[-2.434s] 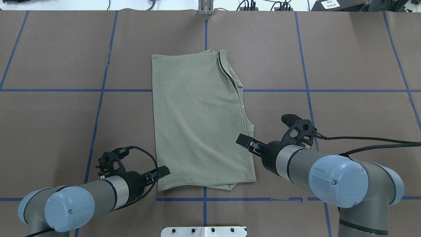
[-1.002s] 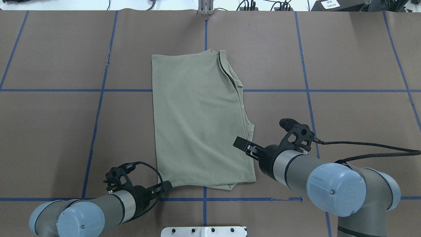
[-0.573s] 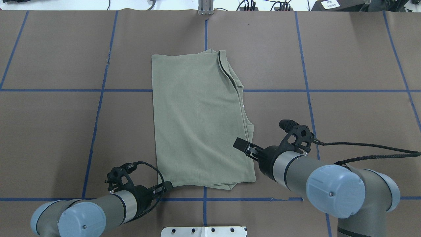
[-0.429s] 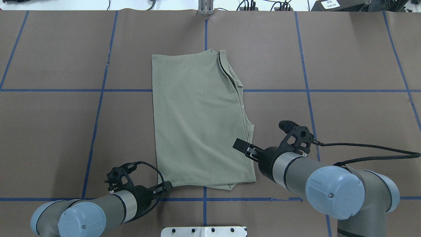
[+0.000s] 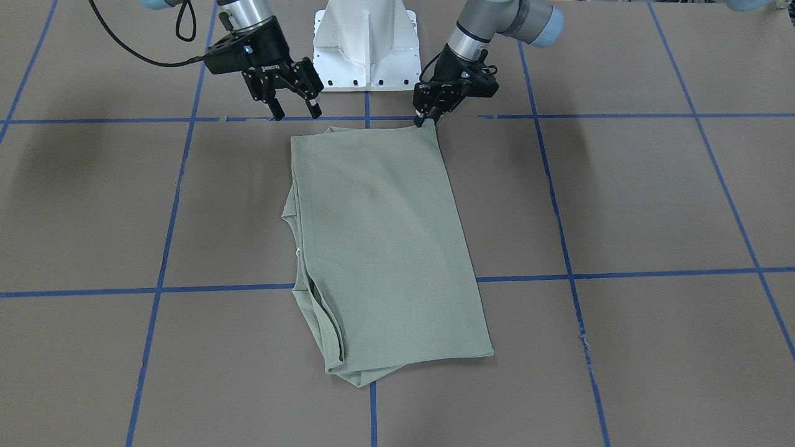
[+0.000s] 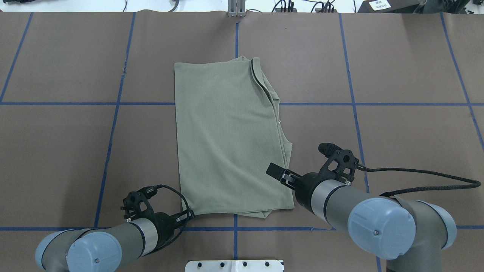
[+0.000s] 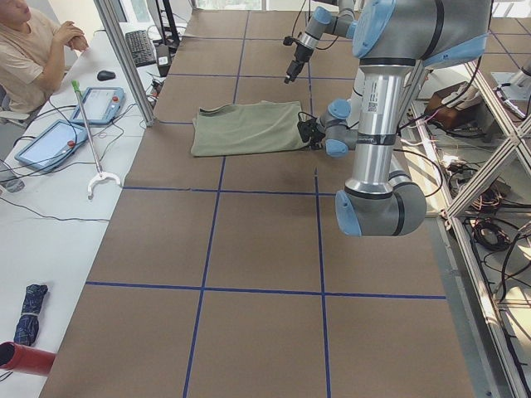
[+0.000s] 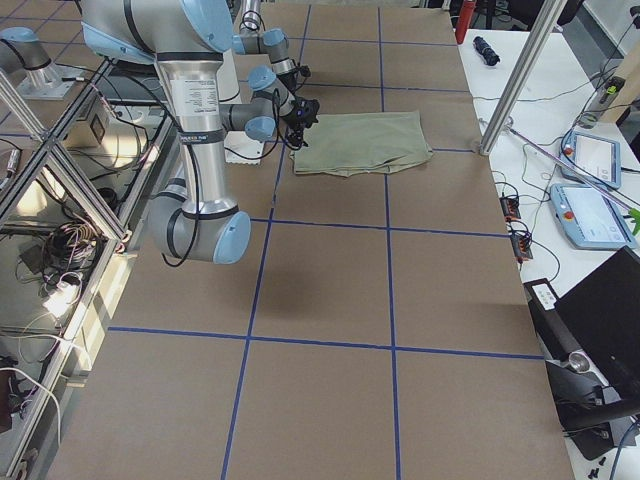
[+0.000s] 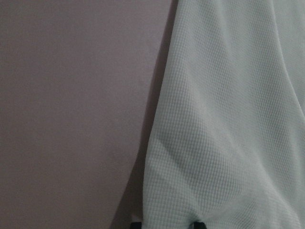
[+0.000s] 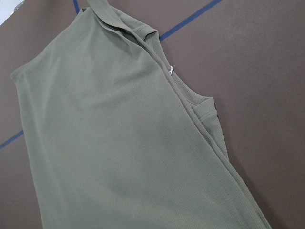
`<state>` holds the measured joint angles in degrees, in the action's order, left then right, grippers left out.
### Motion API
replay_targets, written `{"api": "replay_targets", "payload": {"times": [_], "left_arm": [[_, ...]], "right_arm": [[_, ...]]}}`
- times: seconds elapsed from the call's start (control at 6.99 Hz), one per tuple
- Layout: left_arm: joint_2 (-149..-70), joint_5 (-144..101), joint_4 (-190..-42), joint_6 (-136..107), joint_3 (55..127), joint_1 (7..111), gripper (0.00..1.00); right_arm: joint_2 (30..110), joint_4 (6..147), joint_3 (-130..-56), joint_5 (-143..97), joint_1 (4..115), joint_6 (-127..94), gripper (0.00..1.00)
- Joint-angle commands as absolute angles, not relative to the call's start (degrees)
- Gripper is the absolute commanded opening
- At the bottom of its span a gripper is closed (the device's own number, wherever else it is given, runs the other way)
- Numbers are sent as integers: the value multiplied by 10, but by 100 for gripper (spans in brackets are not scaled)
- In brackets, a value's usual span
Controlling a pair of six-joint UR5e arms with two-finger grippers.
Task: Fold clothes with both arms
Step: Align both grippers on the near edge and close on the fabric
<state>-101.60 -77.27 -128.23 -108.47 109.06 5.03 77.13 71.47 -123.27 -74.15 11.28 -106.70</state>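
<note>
The sage-green shirt point(image 6: 227, 132) lies folded into a long rectangle in the middle of the table, collar edge point(image 10: 121, 26) and white tag string point(image 10: 170, 70) along its right side. My left gripper point(image 6: 188, 215) is low at the near-left corner, closing on the shirt's hem corner point(image 5: 428, 127). In the left wrist view the fabric point(image 9: 228, 119) lies between the fingertips. My right gripper point(image 5: 296, 112) hangs open above the near-right part of the shirt point(image 5: 385, 236), with nothing between its fingers.
The white pedestal base point(image 5: 366, 43) stands just in front of the shirt's near edge. Blue tape lines point(image 6: 113, 104) grid the brown table cover. A black cable point(image 6: 416, 173) trails from the right wrist. A person point(image 7: 33, 50) sits at a side desk beyond the table's far edge.
My left gripper moved back and down to the shirt's near-left corner and is closing on it. My right gripper drifted slightly toward the robot, still open.
</note>
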Motion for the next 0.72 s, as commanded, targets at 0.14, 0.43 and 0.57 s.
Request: {"api": "replay_targets", "payload": {"times": [0.14,0.43,0.57], "left_arm": [[-1016,-772,-1282,-1083,1098,51,0],[-1017,-772,-1282,-1082,1099,51,0],[-1017,-772,-1282,-1081,1099,51,0]], "right_arm": [[747,784,-1220,-722,85,-1181,80],[698,792,-1140,-723,71,-1204,87],[696,791,-1119,-723,71,-1203,89]]}}
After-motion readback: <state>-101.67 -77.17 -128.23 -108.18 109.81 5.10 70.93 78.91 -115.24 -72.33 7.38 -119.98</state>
